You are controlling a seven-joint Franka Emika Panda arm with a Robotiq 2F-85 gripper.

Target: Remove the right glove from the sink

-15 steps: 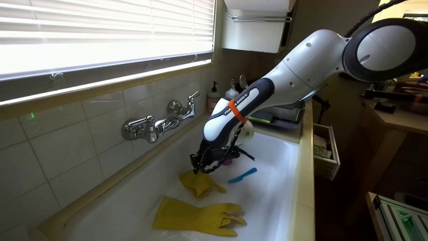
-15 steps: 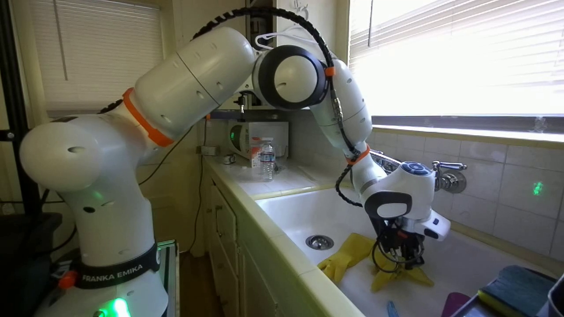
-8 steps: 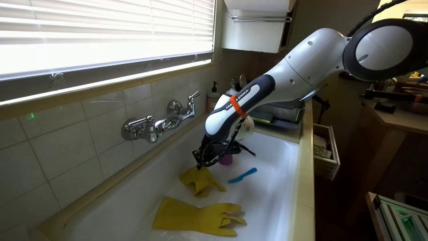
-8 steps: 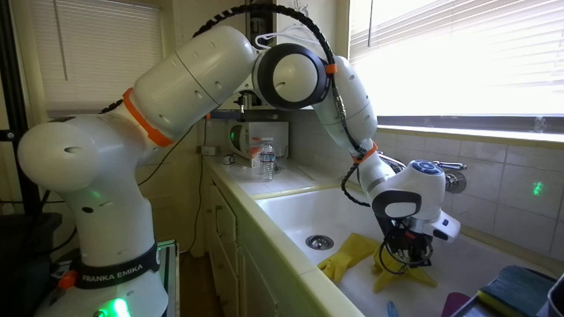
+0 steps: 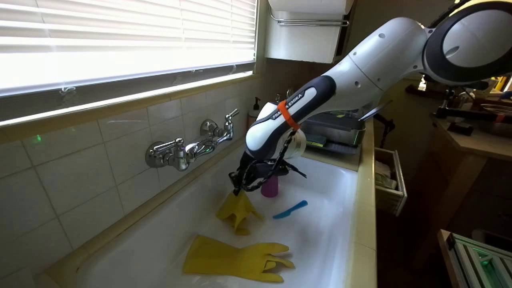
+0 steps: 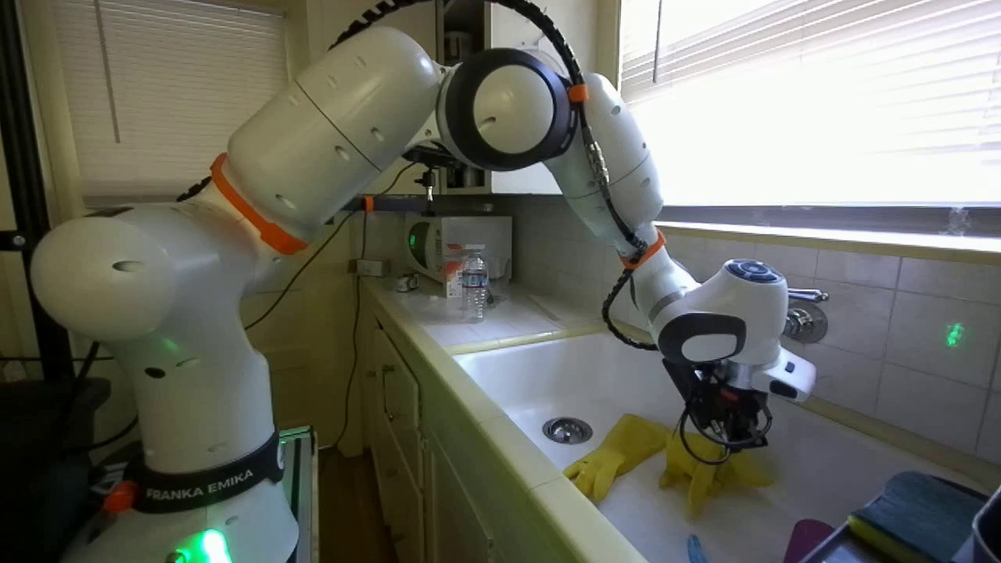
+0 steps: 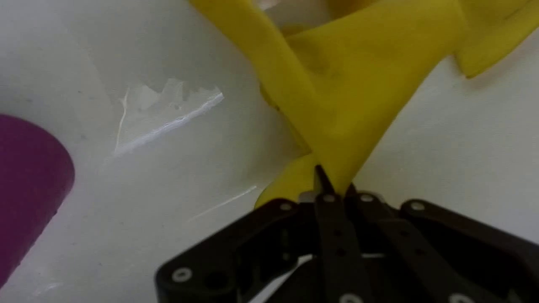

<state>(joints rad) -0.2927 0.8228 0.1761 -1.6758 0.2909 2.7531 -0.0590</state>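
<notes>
Two yellow gloves are in the white sink (image 5: 328, 240). My gripper (image 5: 236, 191) is shut on the crumpled yellow glove (image 5: 237, 208). It has lifted a pinched fold, and the lower parts hang down to or near the sink floor. In the wrist view the fold of this glove (image 7: 341, 105) runs up between the fingertips (image 7: 336, 185). The same glove (image 6: 708, 473) shows partly behind the gripper in an exterior view. The second glove (image 5: 236, 258) lies flat and apart, and also shows in an exterior view (image 6: 622, 450).
A purple cup (image 5: 270, 187) and a blue knife (image 5: 290, 209) stand and lie in the sink beyond the held glove. The wall faucet (image 5: 188, 152) juts over the sink. A dish rack with a sponge (image 6: 899, 508) is at one end. The sink rim (image 5: 364, 224) borders it.
My gripper has risen, pulling the crumpled glove up into a peak with its parts hanging below. More of the purple cup shows. The flat glove has not moved.
</notes>
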